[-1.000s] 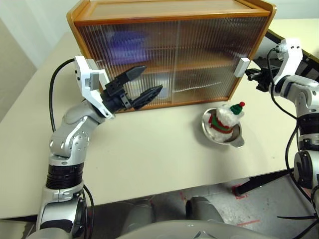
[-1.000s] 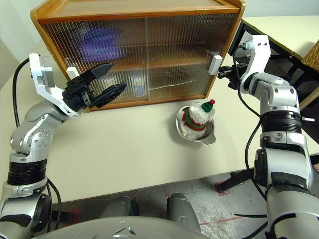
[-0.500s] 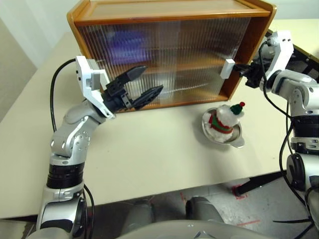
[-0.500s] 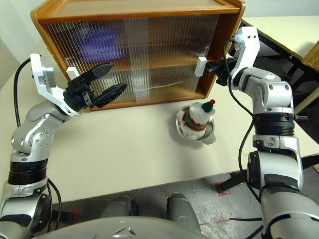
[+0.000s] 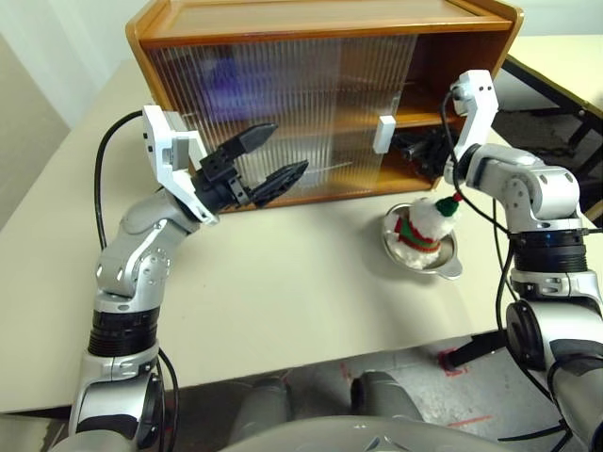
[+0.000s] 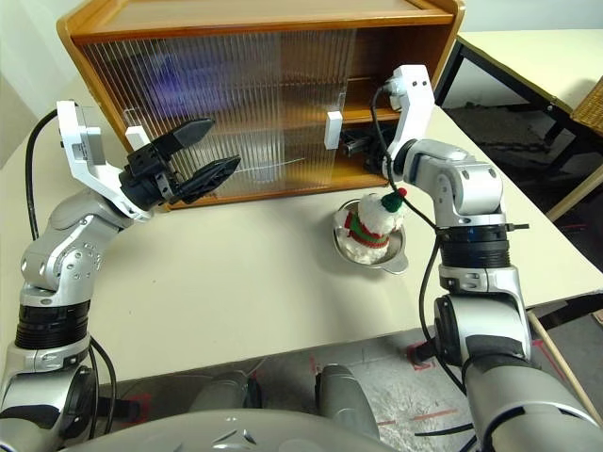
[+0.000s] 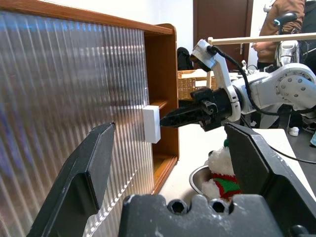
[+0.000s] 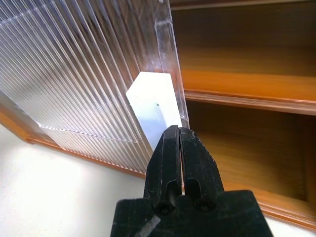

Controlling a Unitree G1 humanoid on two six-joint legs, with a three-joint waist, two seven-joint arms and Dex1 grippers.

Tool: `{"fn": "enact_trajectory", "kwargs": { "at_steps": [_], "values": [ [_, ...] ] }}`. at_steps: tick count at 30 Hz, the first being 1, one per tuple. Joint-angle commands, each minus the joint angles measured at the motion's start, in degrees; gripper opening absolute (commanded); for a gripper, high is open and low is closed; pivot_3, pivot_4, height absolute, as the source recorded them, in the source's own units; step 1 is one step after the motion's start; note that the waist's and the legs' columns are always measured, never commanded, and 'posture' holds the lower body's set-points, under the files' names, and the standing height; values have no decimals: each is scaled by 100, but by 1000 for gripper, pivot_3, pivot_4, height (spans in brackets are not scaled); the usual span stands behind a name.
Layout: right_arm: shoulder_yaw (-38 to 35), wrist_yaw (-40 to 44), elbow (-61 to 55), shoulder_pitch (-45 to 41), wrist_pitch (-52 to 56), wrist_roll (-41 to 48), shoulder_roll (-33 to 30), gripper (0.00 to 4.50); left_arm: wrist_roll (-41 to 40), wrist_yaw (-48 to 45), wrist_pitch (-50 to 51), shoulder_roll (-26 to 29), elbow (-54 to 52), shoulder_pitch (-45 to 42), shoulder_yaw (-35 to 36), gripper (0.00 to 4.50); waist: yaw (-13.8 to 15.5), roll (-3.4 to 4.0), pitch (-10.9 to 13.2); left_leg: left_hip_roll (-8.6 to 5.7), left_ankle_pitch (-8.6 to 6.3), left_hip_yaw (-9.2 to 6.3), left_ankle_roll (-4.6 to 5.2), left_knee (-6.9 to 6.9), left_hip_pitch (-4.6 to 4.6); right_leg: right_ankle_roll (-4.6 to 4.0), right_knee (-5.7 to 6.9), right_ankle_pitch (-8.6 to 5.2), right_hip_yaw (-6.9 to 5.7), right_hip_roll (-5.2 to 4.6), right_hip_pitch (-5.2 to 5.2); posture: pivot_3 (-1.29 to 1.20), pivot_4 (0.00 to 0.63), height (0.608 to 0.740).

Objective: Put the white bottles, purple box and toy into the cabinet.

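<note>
R tool (image 8: 178, 140), black fingers pressed together w/ nothing between them, tips against the white handle (image 5: 384, 134) of the ribbed translucent sliding door (image 5: 311, 113) of the honey-brown wooden cabinet (image 5: 320, 19) at the bench's (image 5: 283, 282) far edge; shut tips suit pushing the handle sideways, not gripping. Door stands partway across, cabinet's R end open, shelf bare there. Fluffy white plush snowman toy (image 5: 426, 224) sits in shallow metal bowl (image 5: 443, 264) near bench's R edge, just in front of the opening, not yet stowed. Purple blur (image 5: 236, 75) behind L door, prob. the purple box. L tool (image 5: 268, 155) spread wide, empty, hovering before L door, idle.
</note>
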Motion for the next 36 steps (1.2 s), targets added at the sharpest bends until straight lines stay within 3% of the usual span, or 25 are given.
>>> {"fn": "enact_trajectory", "kwargs": {
  "at_steps": [1, 23, 35, 36],
  "values": [
    [129, -16, -28, -178, 25, 75, 129, 41, 44, 35, -20, -10, -19, -34, -25, 4500, -1, 0, 0, 0, 0, 0, 0, 0, -1, 0, 3, 0, 0, 0, -3, 87, 0, 740],
    [476, 3, 47, -593, 53, 140, 822, 41, 14, 139, -34, -22, -87, 23, -7, 4500, -16, 2, 1, 3, -2, 1, -4, -3, -37, -11, 19, 4, 0, 4, -59, 98, 0, 740],
    [-52, 423, -352, -233, -87, 326, -410, 41, 48, -6, -123, -180, 131, -132, -174, 4500, 120, 2, 1, -5, 0, 2, -2, 0, -54, -10, 1, 5, -4, -5, -58, 33, 0, 740],
    [-123, 471, -490, -89, -234, 370, -440, 499, 54, -23, -126, -196, 149, -144, -188, 4500, 125, 2, 1, -4, 0, 2, -1, 0, -56, -10, 0, 5, -4, -4, -60, 26, 0, 740]
  ]
}}
